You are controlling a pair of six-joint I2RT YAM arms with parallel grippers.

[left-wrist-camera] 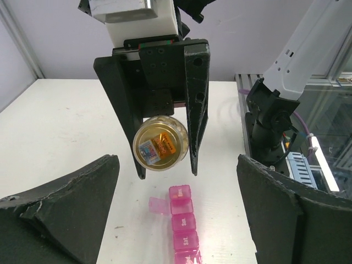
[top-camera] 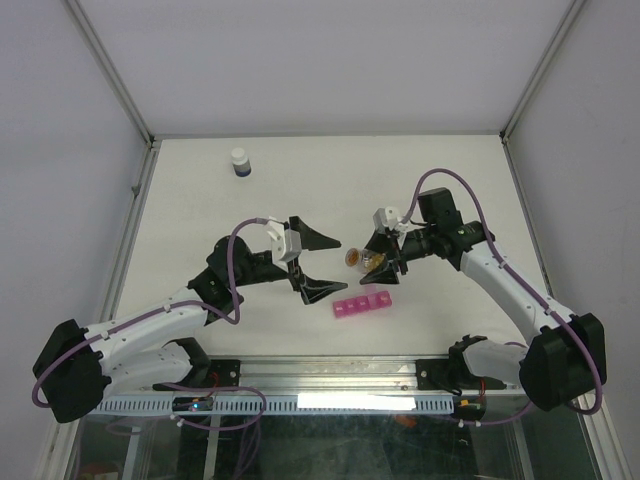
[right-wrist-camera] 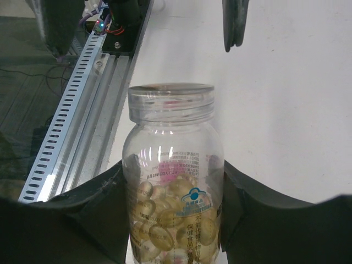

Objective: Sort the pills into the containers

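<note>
The pink pill-box strip, the containers (top-camera: pixel 362 305), lies on the white table, also seen as containers (left-wrist-camera: pixel 184 225) in the left wrist view. One lid (left-wrist-camera: pixel 158 205) is flipped open. My right gripper (top-camera: pixel 378 258) is shut on a clear bottle (top-camera: pixel 362 260) of yellow pills (right-wrist-camera: pixel 165 231). The bottle (right-wrist-camera: pixel 173 165) is tipped on its side in the air just beyond the strip, its round end (left-wrist-camera: pixel 161 144) facing my left gripper. My left gripper (top-camera: pixel 318 264) stands open and empty to the left of the bottle, apart from it.
A white-capped dark bottle (top-camera: pixel 240 162) stands at the back left of the table. Grey walls with metal frame rails (top-camera: pixel 135 190) enclose the table. A slotted aluminium rail (top-camera: pixel 330 400) runs along the near edge between the arm bases.
</note>
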